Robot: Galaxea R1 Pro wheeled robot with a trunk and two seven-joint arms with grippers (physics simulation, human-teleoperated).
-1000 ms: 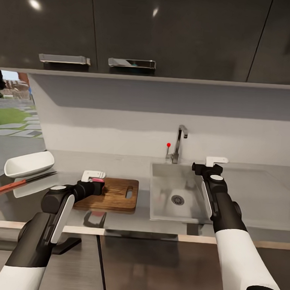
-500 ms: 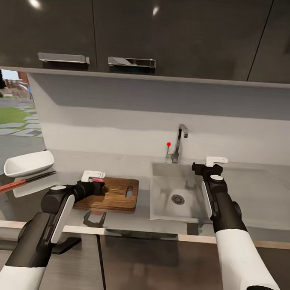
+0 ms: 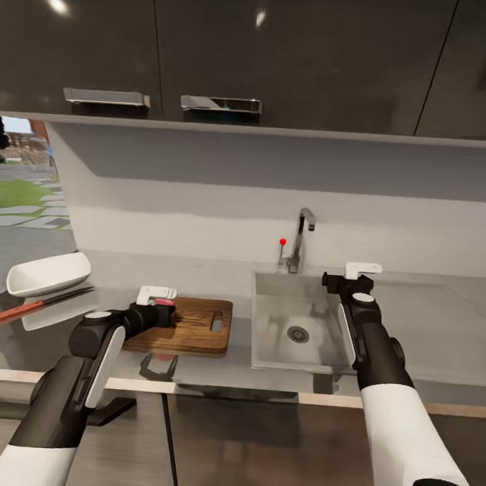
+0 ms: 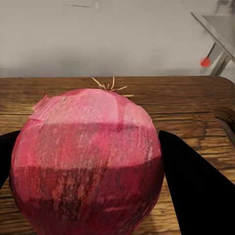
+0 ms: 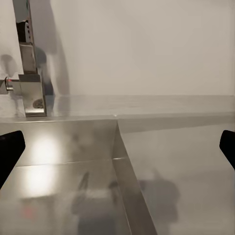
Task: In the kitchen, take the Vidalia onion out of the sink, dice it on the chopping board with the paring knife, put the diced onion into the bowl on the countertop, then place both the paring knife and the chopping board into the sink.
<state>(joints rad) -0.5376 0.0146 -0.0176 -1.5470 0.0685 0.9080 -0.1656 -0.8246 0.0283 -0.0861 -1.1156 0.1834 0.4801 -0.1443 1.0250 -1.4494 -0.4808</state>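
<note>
1. Head view, room: dark glossy upper cabinets (image 3: 233, 48) w/ two chrome handles; pale grey backsplash; window at far left onto grass and paving.
2. Surface: grey countertop (image 3: 219, 274) w/ pale wood-coloured front edge, dark cabinets below.
3. Sink (image 3: 294, 350): steel basin set in countertop, round drain on its floor; chrome tap (image 3: 299, 239) w/ red knob at back rim.
4. Chopping board (image 3: 195, 326): brown wood, flat on countertop just left of sink, handle slot toward sink side.
5. Vidalia onion (image 4: 88, 161): pinkish-red, papery skin, dry root tuft on top; sits over the board's left part; cannot tell if it touches the wood.
6. Left gripper (image 3: 160, 311): fingers (image 4: 196, 186) narrowed onto both sides of onion, holding it.
7. Right gripper (image 3: 330, 283): over sink's right rim; finger tips at both edges of right wrist view, spread wide, nothing between.
8. Bowl (image 3: 48, 274): white, tilted, far left of countertop.
9. Paring knife (image 3: 38, 306): red handle, dark blade, lying just in front of bowl, well apart from board.
10. Right wrist view: sink rim corner, countertop, tap base.
</note>
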